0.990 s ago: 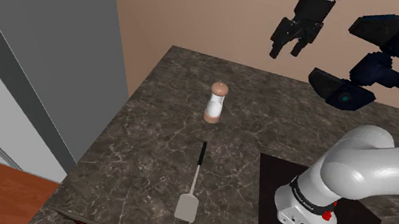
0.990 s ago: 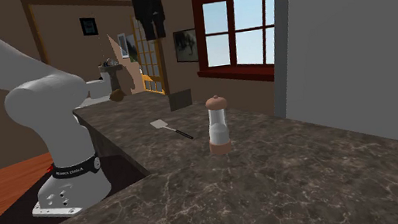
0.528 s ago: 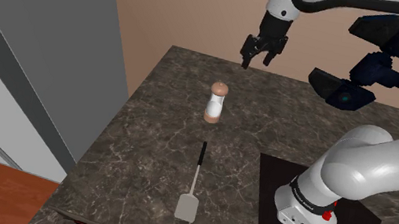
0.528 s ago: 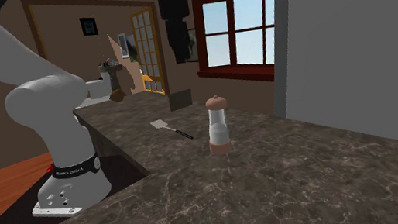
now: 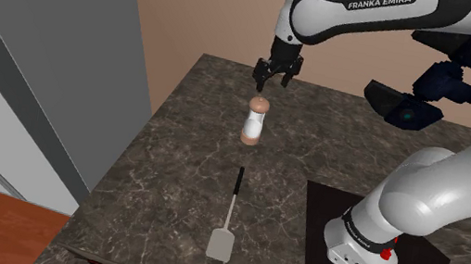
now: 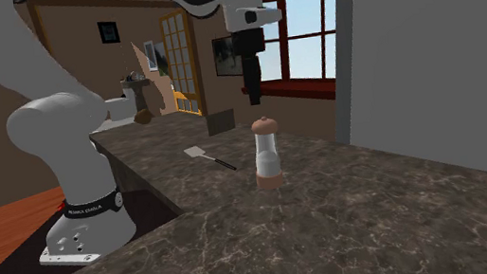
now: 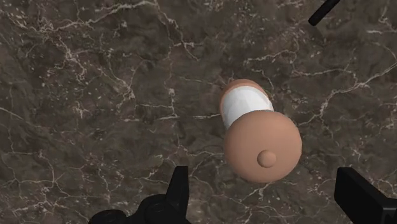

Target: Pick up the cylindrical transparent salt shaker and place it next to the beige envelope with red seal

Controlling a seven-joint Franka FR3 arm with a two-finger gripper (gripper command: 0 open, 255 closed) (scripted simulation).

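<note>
The salt shaker (image 5: 256,121) stands upright on the dark marble counter (image 5: 182,166). It has a clear body with white filling and a tan cap and base. My gripper (image 5: 272,83) hangs open just above its cap, pointing down, touching nothing. In the second exterior view the gripper (image 6: 254,96) is a short way over the shaker (image 6: 266,152). Looking down from the wrist, the tan cap (image 7: 261,146) lies between and slightly ahead of my spread gripper (image 7: 267,191). A thin, flat, dark thing with a red trace (image 5: 99,263) lies at the counter's near corner.
A spatula (image 5: 228,219) with a black handle lies on the counter between the shaker and the stand (image 5: 376,257). A tall grey panel (image 5: 46,64) borders the counter on the shoulder view's left. A dark blue jointed fixture (image 5: 447,70) hangs at the upper right.
The arm has swung toward the shoulder view's left and come down, from high beside the wall to just above the shaker's cap. The shaker and the spatula have not moved.
</note>
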